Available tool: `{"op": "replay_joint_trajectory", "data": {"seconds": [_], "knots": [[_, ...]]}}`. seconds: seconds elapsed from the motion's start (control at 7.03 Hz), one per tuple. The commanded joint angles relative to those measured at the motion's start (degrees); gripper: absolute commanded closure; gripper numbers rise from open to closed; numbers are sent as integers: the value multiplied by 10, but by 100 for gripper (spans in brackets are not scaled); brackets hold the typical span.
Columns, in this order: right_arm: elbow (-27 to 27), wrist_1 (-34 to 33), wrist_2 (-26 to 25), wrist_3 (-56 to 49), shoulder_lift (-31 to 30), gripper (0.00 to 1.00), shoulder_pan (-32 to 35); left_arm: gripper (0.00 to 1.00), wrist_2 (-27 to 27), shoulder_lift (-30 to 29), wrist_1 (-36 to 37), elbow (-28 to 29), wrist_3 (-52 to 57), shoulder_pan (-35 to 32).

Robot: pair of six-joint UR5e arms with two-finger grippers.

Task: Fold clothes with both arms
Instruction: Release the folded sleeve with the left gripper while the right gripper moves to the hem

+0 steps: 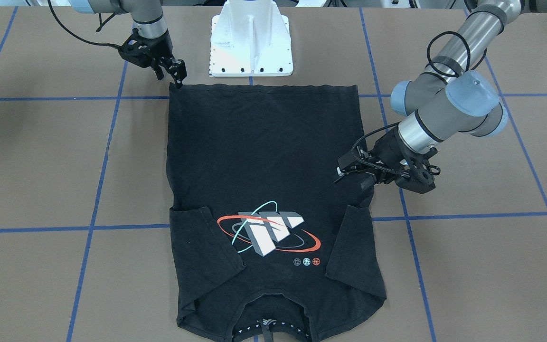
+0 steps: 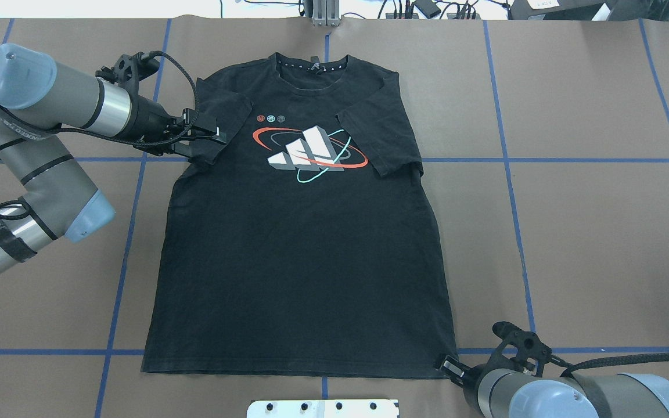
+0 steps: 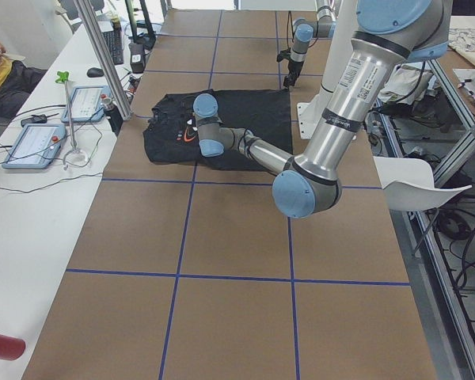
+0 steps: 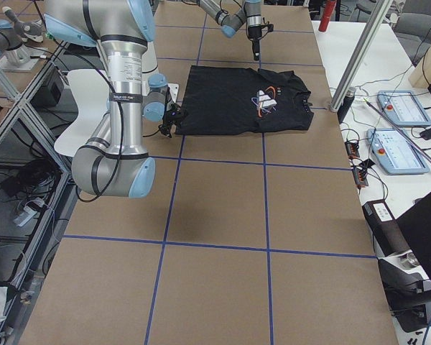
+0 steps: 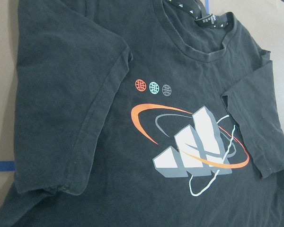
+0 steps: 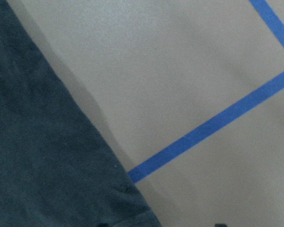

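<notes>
Nearest me: the white mount (image 1: 251,42) at my base, bolted to the brown table (image 2: 572,244), which is squared off with blue tape (image 2: 572,159). Just beyond the mount lies the hem of the black shirt (image 2: 299,249). The shirt is spread flat, print up, hem toward me, collar away. My right claw (image 1: 177,77) is down low at the hem's corner on my right side, its tip meeting the cloth edge there. It is not yet clenched on the cloth; the fingers are small and dark in the fixed views, and my right wrist camera shows only the shirt's edge, bare table and tape. Mid-shirt: plain black cloth, a few soft wrinkles, side edges running slightly inward toward the chest. Farther out, on my left side, my left claw (image 2: 213,132) reaches in sideways, well above the left sleeve (image 2: 231,113). Its jaws look parted, with nothing caught between them. That sleeve is folded in over the chest, and the right sleeve (image 2: 382,136) is folded in the same way. The two flank the print (image 2: 310,149), white-grey blocks ringed by a red and a teal oval. Three small round marks (image 2: 270,118) sit just past the print, toward my left. Farthest: the collar (image 2: 311,65), near the table's far edge, with a small white logo (image 5: 207,20) at the neckline, seen from my left wrist camera.
</notes>
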Motion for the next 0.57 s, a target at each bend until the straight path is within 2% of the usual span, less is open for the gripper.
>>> {"op": "replay_joint_trajectory", "data": {"seconds": [0.0,0.14,0.28,0.43], "knots": [[0,0,-11,8,0,62,0,1,0,1,0,0,0,0],[0,0,-11,43,1,91,0,1,1,1,0,0,0,0],[2,0,-18,45,0,100,-1,1,1,7,-1,-1,2,0],[2,0,-18,45,1,100,-1,1,1,9,-1,-1,2,0]]}}
